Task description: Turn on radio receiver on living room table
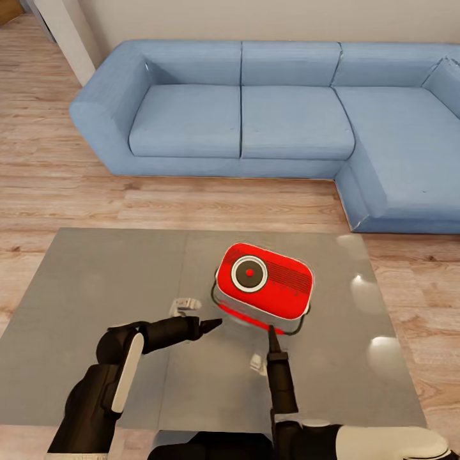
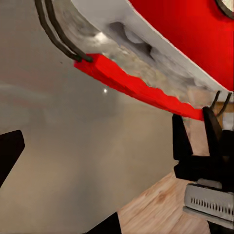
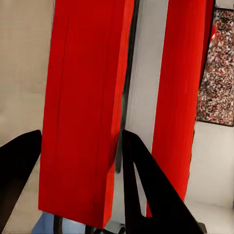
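OK, I see the blue sofa (image 1: 255,108) behind the table (image 1: 96,306). Radio receiver (image 1: 265,281) sits mid-table, dial up. Right gripper (image 1: 273,337) touches its near edge, fingers spread wide; left gripper (image 1: 214,324) just beside, can't tell its opening.

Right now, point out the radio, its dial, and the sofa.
radio receiver (image 1: 265,281): head view, red face.
dial (image 1: 249,273): head view, red centre inside the white ring.
sofa (image 1: 294,121): head view, middle seat cushion.

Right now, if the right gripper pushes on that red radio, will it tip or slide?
The radio receiver sits tilted on a thin wire stand, so it may rock or tip. The table looks glossy, so it would probably slide easily.
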You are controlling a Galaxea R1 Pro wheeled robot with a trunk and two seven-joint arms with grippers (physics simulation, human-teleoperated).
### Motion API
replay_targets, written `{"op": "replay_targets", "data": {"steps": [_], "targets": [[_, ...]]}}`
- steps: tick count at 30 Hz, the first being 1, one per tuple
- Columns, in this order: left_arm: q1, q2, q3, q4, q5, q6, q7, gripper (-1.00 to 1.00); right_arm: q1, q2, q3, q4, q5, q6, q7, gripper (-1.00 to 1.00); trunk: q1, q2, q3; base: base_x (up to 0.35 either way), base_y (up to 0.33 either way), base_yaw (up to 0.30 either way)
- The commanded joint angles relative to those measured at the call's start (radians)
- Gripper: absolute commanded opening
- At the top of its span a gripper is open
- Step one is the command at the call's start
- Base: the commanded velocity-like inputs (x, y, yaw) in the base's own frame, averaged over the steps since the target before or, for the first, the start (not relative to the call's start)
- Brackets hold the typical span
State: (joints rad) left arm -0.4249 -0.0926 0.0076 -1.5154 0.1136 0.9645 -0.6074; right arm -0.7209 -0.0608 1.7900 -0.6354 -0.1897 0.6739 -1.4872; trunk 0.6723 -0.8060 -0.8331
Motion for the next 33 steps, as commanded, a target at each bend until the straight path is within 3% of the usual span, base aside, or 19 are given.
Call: {"op": "replay_targets", "data": {"steps": [1,5,13,33], "targets": [[-0.002,-0.001,0.000,0.000,0.000,0.000,0.000,1.00,0.010,0.008,0.011,0.017,0.006,-0.002,0.001,-1.00,0.000,0.000,0.000,0.000,0.000,0.000],[-0.007,-0.013,0.000,0.000,0.000,0.000,0.000,1.00,0.026,0.023,0.065,0.045,0.007,-0.004,-0.002,-1.00,0.000,0.000,0.000,0.000,0.000,0.000],[-0.008,-0.021,0.000,0.000,0.000,0.000,0.000,1.00,0.031,0.024,0.164,0.054,0.003,-0.003,-0.003,-1.00,0.000,0.000,0.000,0.000,0.000,0.000],[-0.008,-0.024,-0.001,0.000,0.000,0.000,0.001,1.00,0.031,0.012,0.150,0.054,-0.001,-0.005,-0.005,-1.00,0.000,0.000,0.000,0.000,0.000,0.000]]}}
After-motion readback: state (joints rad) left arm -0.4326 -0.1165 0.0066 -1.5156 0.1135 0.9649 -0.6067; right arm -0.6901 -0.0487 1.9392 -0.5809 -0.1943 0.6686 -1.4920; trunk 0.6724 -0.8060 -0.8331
